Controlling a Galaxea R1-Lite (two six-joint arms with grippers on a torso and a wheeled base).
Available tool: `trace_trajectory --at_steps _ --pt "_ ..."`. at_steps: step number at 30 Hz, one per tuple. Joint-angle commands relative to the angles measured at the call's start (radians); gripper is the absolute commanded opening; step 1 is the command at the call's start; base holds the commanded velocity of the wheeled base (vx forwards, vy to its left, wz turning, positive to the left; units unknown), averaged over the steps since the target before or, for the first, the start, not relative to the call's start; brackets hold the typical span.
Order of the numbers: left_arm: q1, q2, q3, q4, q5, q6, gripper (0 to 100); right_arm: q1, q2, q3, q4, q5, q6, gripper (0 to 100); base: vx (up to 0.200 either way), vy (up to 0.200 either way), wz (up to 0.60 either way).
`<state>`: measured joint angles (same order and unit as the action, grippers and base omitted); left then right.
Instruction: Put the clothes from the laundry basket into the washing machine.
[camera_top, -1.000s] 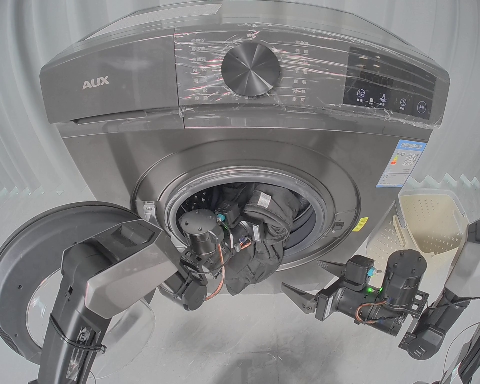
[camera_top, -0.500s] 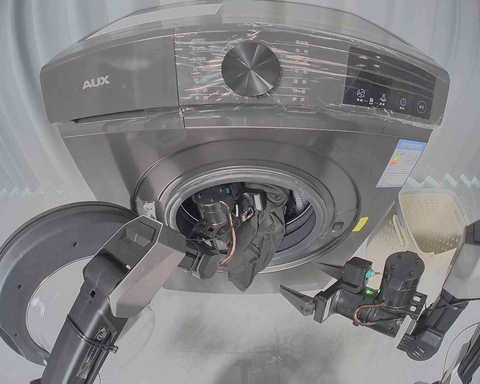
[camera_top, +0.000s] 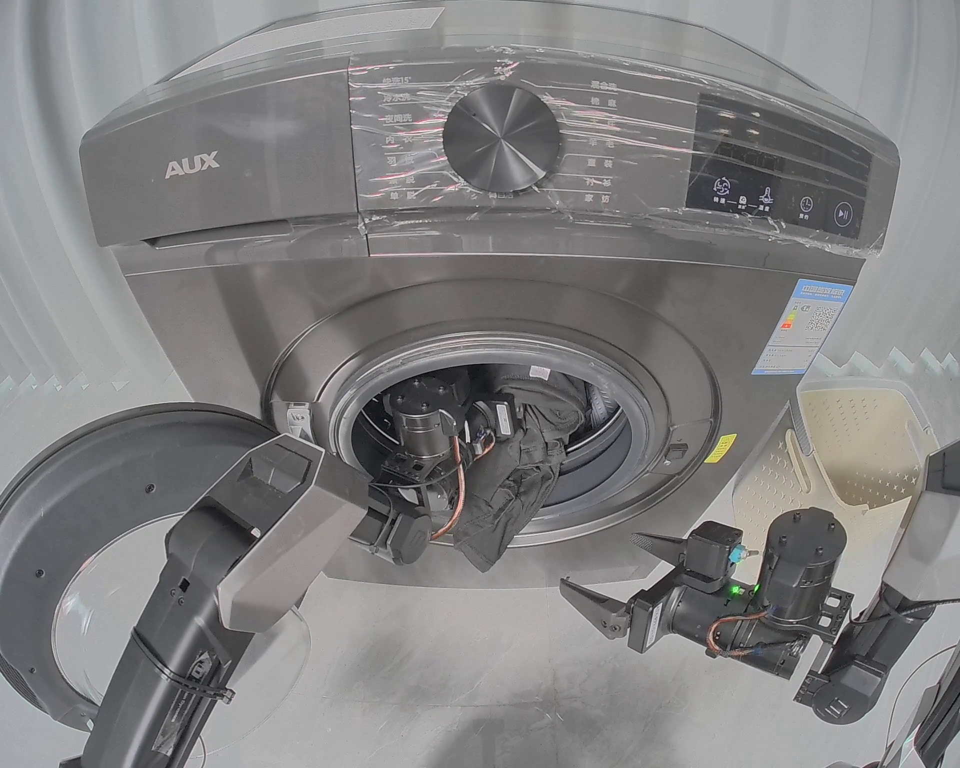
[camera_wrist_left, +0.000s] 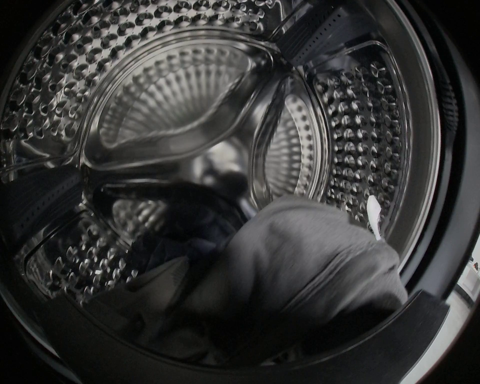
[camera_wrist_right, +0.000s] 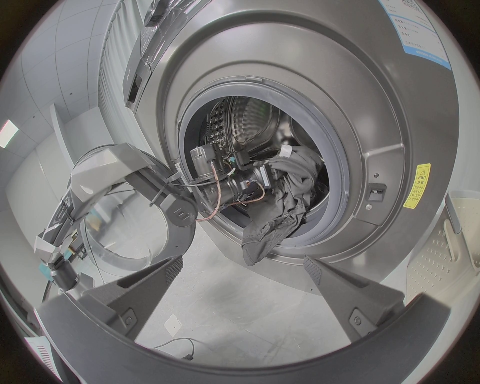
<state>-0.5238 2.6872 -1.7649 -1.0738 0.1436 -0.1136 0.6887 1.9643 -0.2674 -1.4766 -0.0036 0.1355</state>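
Note:
The grey washing machine (camera_top: 500, 250) stands with its round opening facing me. My left gripper (camera_top: 505, 420) is inside the opening, wrapped in a dark garment (camera_top: 510, 480). Part of that garment lies in the steel drum (camera_wrist_left: 175, 100). The rest hangs out over the lower rim of the opening, seen in the right wrist view as a dark garment (camera_wrist_right: 277, 215). The left wrist view shows the grey cloth (camera_wrist_left: 310, 260) bunched at the drum's mouth, with darker clothes behind it. My right gripper (camera_top: 603, 567) hovers open and empty, low in front of the washer. The cream laundry basket (camera_top: 860, 450) stands at the right.
The washer's round door (camera_top: 80, 540) is swung open to the left, beside my left arm. Bare grey floor (camera_top: 480, 670) lies in front of the machine. The basket's perforated wall (camera_wrist_right: 450, 250) is close to my right arm.
My left arm has pushed down and deeper into the opening, carrying the dark garment with it. Less cloth hangs outside now. The right gripper has sunk slightly.

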Motion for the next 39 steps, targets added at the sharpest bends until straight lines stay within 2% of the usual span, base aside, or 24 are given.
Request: trace_trajectory --at_steps 1,6,8,11,14,23,33,34,39 --pt "-0.019 -0.205 0.265 0.018 -0.010 -0.026 100 0.003 0.004 0.001 -0.001 -0.001 -0.001 100 0.000 0.000 0.00" --pt "-0.027 -0.290 0.423 0.060 -0.033 -0.018 100 0.009 0.002 0.001 -0.001 -0.004 0.001 100 0.000 0.000 0.00" --pt "-0.030 -0.296 0.435 0.060 -0.039 -0.018 100 0.009 0.002 0.001 -0.002 -0.004 0.001 100 0.000 0.000 0.00" --pt "-0.054 -0.296 0.502 0.083 -0.079 -0.011 100 0.009 0.004 0.001 -0.002 -0.004 0.001 100 0.000 0.000 0.00" --pt "-0.065 -0.274 0.501 0.084 -0.099 -0.006 100 0.009 0.004 0.001 -0.002 -0.004 0.001 100 0.000 0.000 0.00" --pt "-0.085 -0.122 0.340 0.097 -0.110 -0.006 100 0.012 0.004 0.001 -0.002 -0.004 0.001 100 0.000 0.000 0.00" --pt "-0.076 -0.012 0.148 0.147 -0.110 0.015 100 0.012 0.005 -0.001 -0.002 -0.003 0.001 100 0.000 0.000 0.00" --pt "-0.074 -0.010 0.142 0.150 -0.110 0.022 0 0.012 0.004 -0.001 -0.002 -0.003 0.001 100 0.000 0.000 0.00" --pt "-0.074 -0.006 0.124 0.166 -0.101 0.023 0 0.011 0.004 -0.004 -0.002 -0.003 0.001 100 0.000 0.000 0.00"
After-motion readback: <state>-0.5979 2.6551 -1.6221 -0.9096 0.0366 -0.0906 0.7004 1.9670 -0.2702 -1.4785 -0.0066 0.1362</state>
